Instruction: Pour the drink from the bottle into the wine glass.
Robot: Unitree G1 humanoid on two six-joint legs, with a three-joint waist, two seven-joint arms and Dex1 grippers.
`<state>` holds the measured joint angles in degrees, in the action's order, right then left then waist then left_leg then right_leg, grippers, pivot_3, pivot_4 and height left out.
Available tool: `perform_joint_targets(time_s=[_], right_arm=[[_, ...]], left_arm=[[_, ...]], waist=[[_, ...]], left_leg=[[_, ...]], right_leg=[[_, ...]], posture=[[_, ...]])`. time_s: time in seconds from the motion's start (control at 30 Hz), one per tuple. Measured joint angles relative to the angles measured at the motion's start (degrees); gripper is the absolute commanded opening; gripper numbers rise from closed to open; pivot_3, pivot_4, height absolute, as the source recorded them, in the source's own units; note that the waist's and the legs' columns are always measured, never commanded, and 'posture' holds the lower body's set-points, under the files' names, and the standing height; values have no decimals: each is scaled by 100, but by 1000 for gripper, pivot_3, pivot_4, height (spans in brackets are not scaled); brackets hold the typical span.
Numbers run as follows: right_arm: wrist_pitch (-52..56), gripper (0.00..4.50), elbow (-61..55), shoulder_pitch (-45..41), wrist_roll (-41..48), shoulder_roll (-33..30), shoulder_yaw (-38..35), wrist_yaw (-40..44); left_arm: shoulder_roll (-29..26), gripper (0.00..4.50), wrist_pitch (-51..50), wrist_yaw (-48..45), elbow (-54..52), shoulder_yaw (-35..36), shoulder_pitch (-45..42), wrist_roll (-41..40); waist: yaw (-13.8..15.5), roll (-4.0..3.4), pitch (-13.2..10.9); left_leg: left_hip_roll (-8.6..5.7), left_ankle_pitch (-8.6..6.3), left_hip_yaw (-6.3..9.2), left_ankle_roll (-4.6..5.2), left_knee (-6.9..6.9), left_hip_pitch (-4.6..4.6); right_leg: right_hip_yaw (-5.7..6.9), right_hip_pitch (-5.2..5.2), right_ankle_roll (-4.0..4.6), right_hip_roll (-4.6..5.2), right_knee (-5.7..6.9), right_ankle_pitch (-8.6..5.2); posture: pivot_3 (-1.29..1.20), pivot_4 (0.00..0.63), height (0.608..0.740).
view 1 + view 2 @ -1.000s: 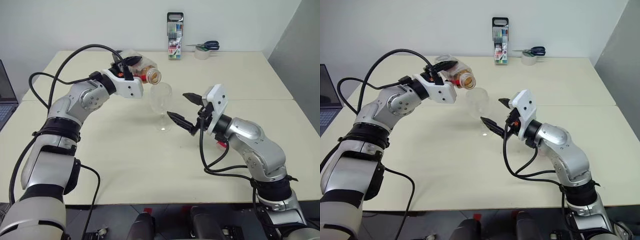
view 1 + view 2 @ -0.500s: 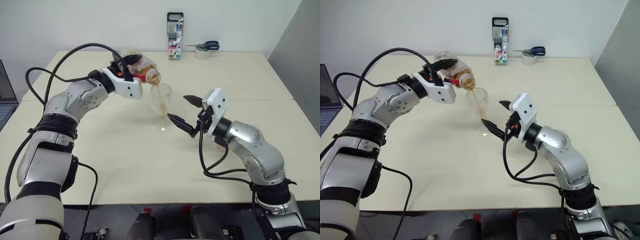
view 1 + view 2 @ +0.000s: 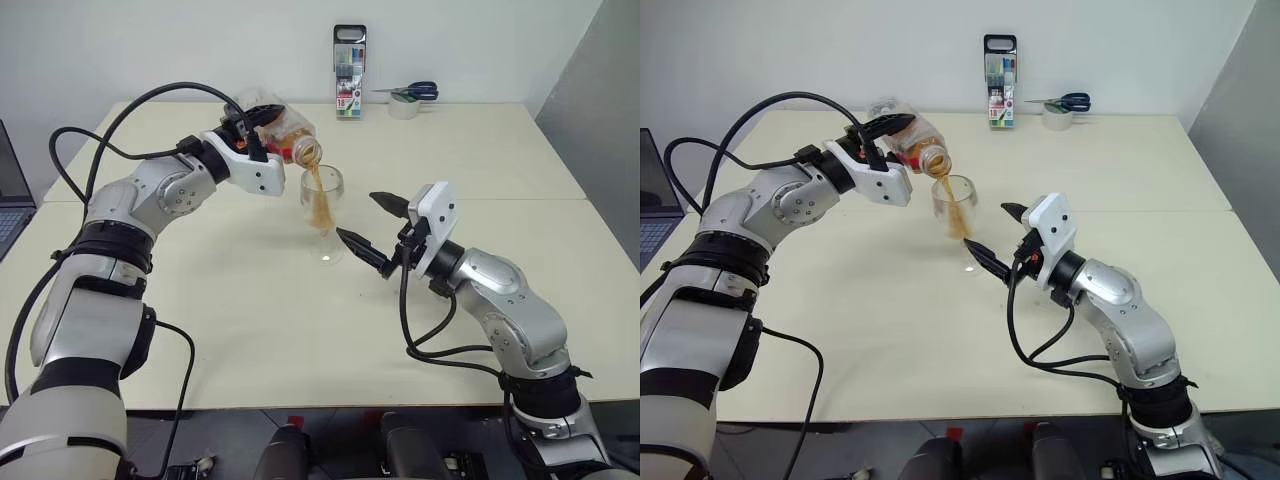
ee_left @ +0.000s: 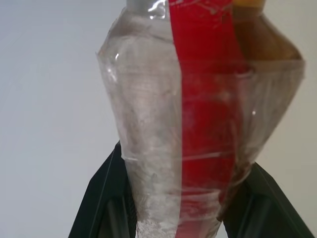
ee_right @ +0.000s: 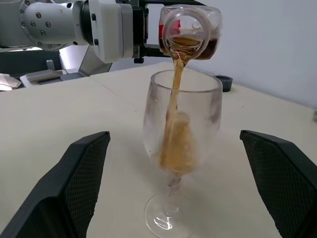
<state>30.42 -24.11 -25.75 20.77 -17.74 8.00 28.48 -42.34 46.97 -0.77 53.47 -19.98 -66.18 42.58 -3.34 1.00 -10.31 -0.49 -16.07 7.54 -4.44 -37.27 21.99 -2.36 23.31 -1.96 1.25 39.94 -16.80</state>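
The bottle (image 3: 285, 134), clear with a red label strip, lies tilted on its side above the wine glass (image 3: 322, 208), held in my shut left gripper (image 3: 262, 125). Its uncapped mouth hangs just over the rim. An amber stream of the drink (image 5: 174, 99) runs from the mouth into the bowl, where liquid gathers. The glass stands upright on the table. My right gripper (image 3: 356, 215) is open just to the right of the glass, and its fingers (image 5: 81, 178) point toward it but stop short of it. The left wrist view shows the bottle (image 4: 198, 124) between black fingers (image 4: 106, 198).
A tall marker case (image 3: 350, 88) stands at the table's far edge, with scissors lying on a tape roll (image 3: 405, 102) beside it. A laptop (image 3: 10, 205) sits off the left edge. The cream table (image 3: 250, 320) has a seam running across it.
The bottle has tipped further. One second ago the glass was empty; now the drink streams from the mouth and fills the bowl. The right gripper has stayed beside the glass.
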Motion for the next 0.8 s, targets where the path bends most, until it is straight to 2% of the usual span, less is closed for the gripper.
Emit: perform_joint_targets(time_s=[0.8], right_arm=[[-6, 4500, -101, 159, -54, 160, 163, -85]], left_arm=[[-9, 1706, 86, 204, 206, -105, -243, 118]], waist=[[-2, 0, 0]], left_leg=[[-1, 0, 0, -1, -3, 0]], right_leg=[[0, 0, 0, 0, 2, 0]], posture=[[0, 150, 740]])
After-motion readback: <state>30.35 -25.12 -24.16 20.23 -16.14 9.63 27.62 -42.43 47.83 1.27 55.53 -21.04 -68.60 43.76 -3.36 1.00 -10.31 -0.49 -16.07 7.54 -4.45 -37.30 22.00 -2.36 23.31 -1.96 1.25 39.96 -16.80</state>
